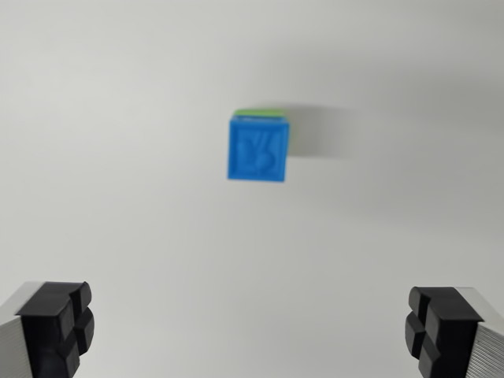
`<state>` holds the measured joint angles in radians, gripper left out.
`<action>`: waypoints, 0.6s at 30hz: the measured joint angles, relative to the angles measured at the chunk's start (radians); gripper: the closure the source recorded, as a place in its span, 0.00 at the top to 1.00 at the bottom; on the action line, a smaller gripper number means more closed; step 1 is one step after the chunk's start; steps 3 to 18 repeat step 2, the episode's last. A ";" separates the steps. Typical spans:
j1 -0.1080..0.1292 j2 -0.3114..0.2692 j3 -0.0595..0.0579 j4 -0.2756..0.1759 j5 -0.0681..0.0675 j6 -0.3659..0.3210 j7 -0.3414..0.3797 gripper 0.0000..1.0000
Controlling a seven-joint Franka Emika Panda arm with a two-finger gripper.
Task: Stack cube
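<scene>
The blue cube (258, 147) sits on a green cube (260, 113), whose edge peeks out behind it, on the tabletop (118, 157). The gripper (250, 327) hangs well clear, jaws wide apart and empty. The stack looks done.

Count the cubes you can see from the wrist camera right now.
2. The blue cube sits near the centre of the wrist view, on top of a green cube, of which only a thin edge shows. Others may lie outside the frame.
</scene>
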<state>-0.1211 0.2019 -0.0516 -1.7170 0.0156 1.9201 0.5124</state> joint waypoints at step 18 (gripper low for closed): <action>0.000 0.000 0.000 0.000 0.000 0.000 0.000 1.00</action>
